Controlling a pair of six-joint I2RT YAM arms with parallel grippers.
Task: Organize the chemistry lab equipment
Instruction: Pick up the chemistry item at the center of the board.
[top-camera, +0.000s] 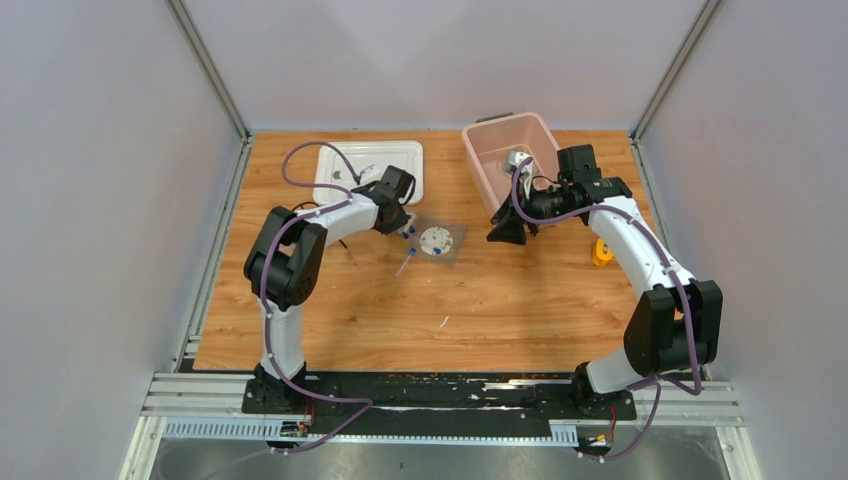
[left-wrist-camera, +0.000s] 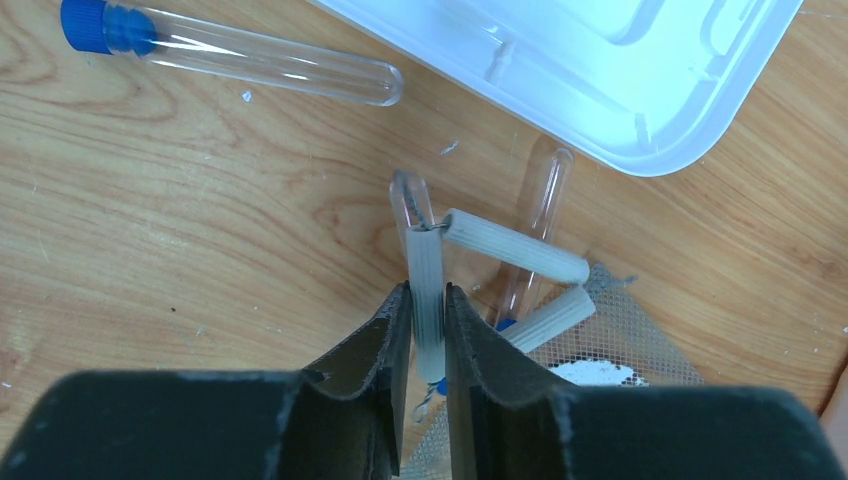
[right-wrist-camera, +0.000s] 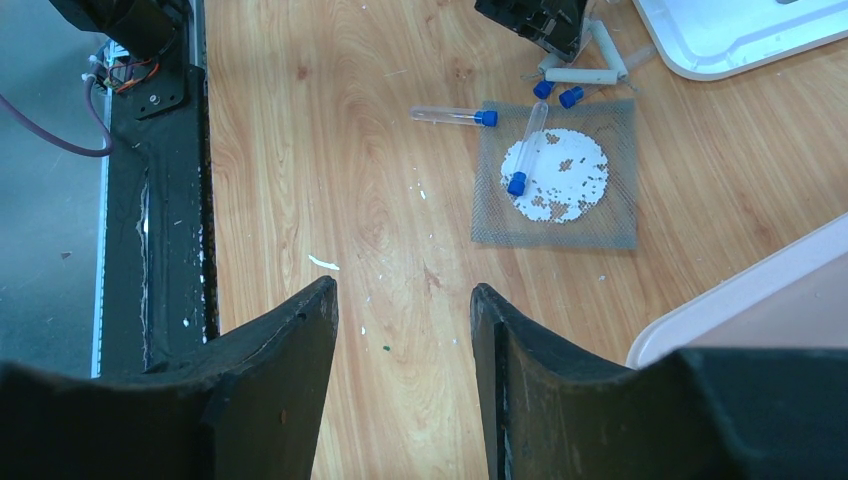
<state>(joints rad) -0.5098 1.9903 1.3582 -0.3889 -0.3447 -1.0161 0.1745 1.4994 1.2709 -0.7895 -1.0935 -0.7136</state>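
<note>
bare table (right-wrist-camera: 380, 230) lies open under my right gripper (right-wrist-camera: 403, 290); the white lid (left-wrist-camera: 600, 60) and blue-capped tubes (left-wrist-camera: 250, 60) crowd my left gripper (left-wrist-camera: 428, 295).

Five clear tubes (right-wrist-camera: 455, 116) with blue caps. One square of wire mesh (right-wrist-camera: 555, 225) carrying one white disc (right-wrist-camera: 575, 165). One triangle (left-wrist-camera: 515, 248) made of three ribbed white rods. One white lid (left-wrist-camera: 600, 60), one pink bin (top-camera: 478, 165), one small orange object (top-camera: 601, 252). One wooden counter (right-wrist-camera: 330, 180). Two robot arms (top-camera: 300, 250), with a left end effector (left-wrist-camera: 427, 292) and a right end effector (right-wrist-camera: 403, 288).
</note>
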